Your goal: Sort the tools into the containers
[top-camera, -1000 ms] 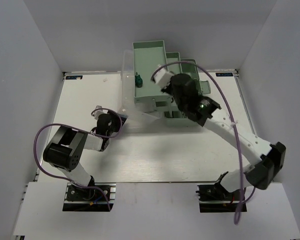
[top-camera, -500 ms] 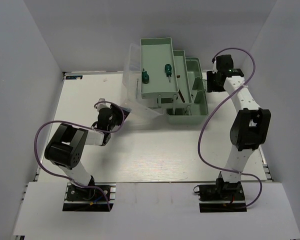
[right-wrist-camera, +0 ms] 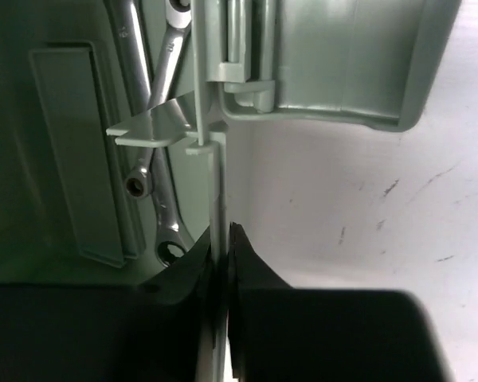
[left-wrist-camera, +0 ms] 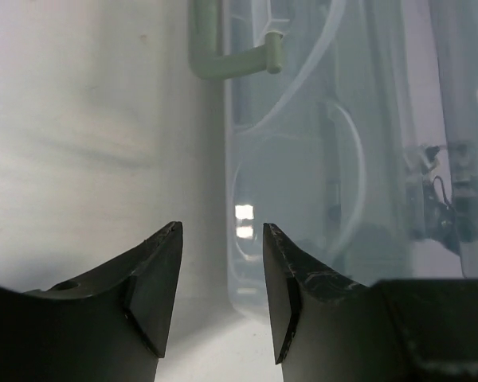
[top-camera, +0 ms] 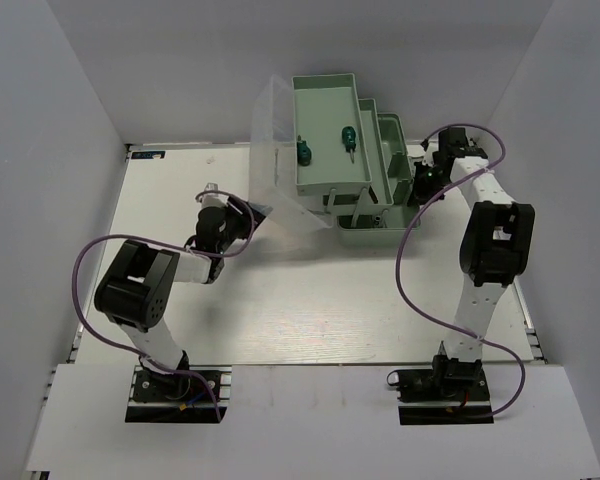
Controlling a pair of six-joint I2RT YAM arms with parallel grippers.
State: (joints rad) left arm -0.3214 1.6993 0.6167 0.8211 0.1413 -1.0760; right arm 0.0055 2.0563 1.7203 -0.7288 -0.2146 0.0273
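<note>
White desk, pale green plastic toolbox fanned open, right jaws clenched on toolbox's right wall, left jaws released left of toolbox's clear lid.

The right gripper left its place above the toolbox, swung round to the toolbox's right side and pinched the thin wall there. The toolbox slid rightward and its fanned-out trays folded slightly inward. The right arm's move away bared a second screwdriver in the top tray.
</note>
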